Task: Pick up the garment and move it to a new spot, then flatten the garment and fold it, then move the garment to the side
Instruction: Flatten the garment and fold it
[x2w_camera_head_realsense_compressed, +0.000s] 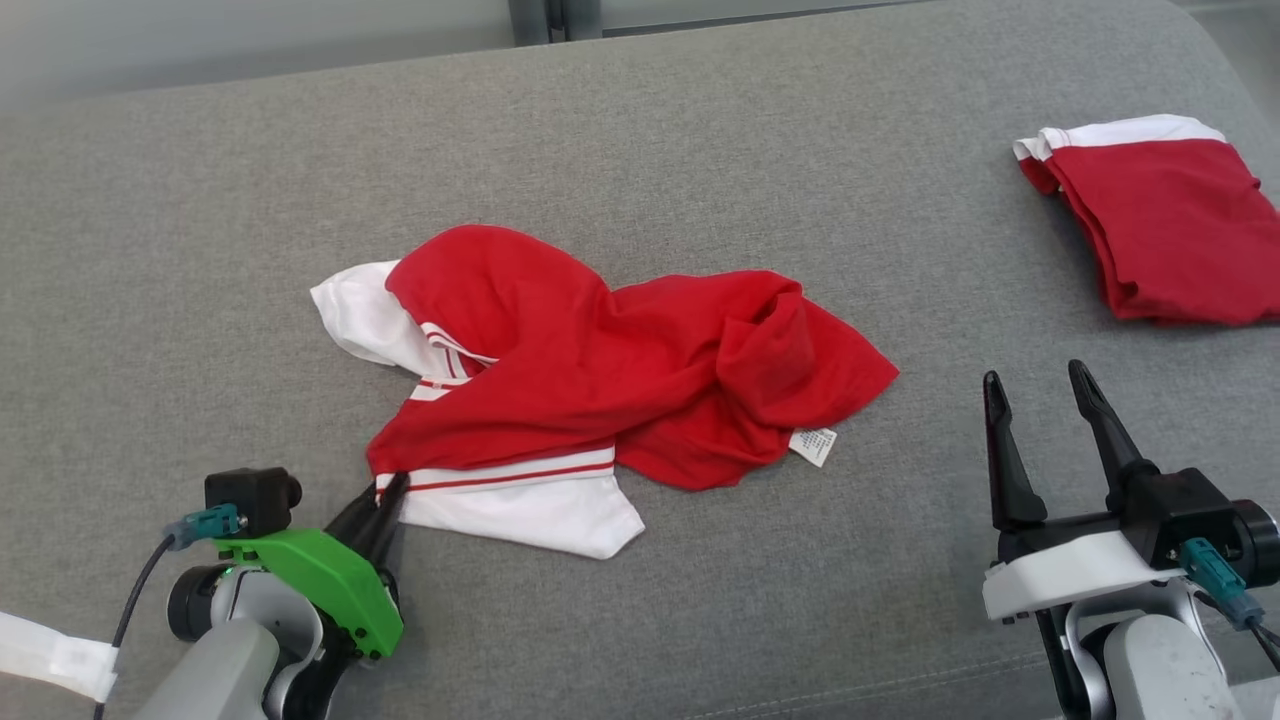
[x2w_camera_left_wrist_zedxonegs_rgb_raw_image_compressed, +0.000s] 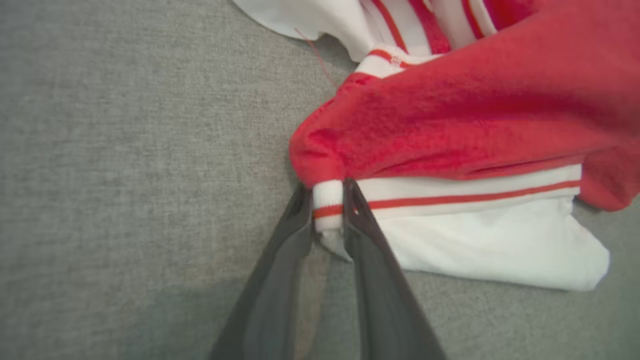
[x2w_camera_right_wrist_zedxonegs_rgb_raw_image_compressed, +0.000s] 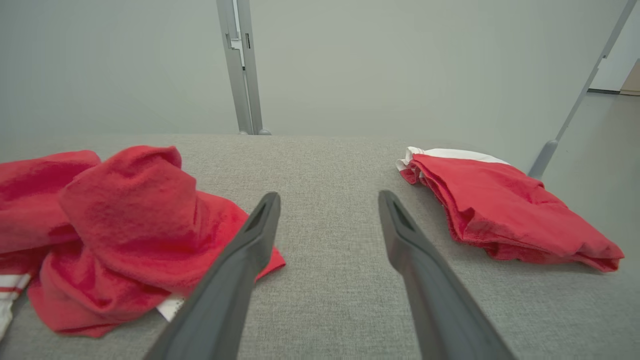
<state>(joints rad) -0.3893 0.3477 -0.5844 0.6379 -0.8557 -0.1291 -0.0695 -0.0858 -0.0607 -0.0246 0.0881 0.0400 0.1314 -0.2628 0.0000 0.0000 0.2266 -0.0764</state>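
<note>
I see the garment (x2w_camera_head_realsense_compressed: 640, 370), red with white panels and red-striped white trim, lying crumpled at the middle of the grey fabric surface (x2w_camera_head_realsense_compressed: 200, 250). Its white care label (x2w_camera_head_realsense_compressed: 814, 445) sticks out at the near right edge.

The left claw (x2w_camera_head_realsense_compressed: 392, 487) is at the garment's near left corner, clenched on the striped trim band (x2w_camera_left_wrist_zedxonegs_rgb_raw_image_compressed: 327, 200). In the left wrist view I see the band's end pinched between the two dark fingers, with the fingertips against the red fold above it.

The right claw (x2w_camera_head_realsense_compressed: 1035, 385) sits at my lower right, released, fingers spread wide with nothing between them, apart from the garment.

A folded garment (x2w_camera_head_realsense_compressed: 1170, 230), also red and white, lies at the far right of the surface, well apart from the crumpled one.
</note>
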